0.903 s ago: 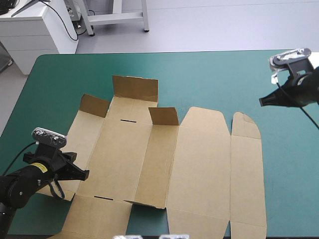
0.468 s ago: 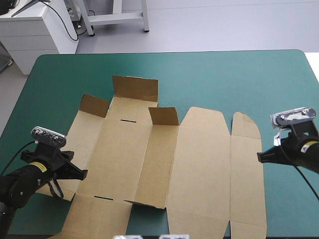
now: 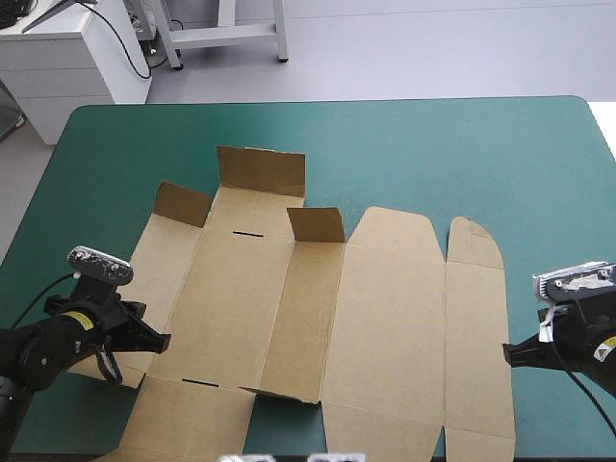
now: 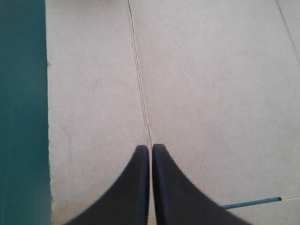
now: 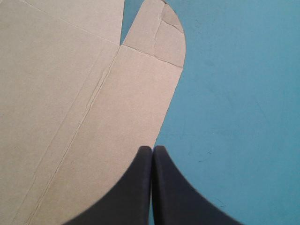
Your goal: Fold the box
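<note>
You're looking at a very early stage: the box (image 3: 385, 318) lies on the teal-green counter (image 3: 433, 154), spread out as a cut sheet left of centre, and most of it is still flat. Only 3 small pieces at its far end stand up: the far flap (image 3: 260, 171) and 2 corner flaps (image 3: 183, 203) either side of it, none of them tucked. The long side panels, the broad lid panel and the narrow end strip (image 3: 476, 327) on the right all rest flat, so by my reading nearly every fold is left: raising the long walls, tucking the end flaps into the slots, and locking the tray. Your left gripper (image 3: 159, 339) sits low over the sheet's left side, jaws pressed together into 1 point above a crease between 2 panels and pinching nothing. Your right gripper (image 3: 510, 353) has its jaws pressed together too, the tip just at the outer edge of the end strip, with board on one side and bare cover on the other. Whether either tip touches the board, I cannot tell.
</note>
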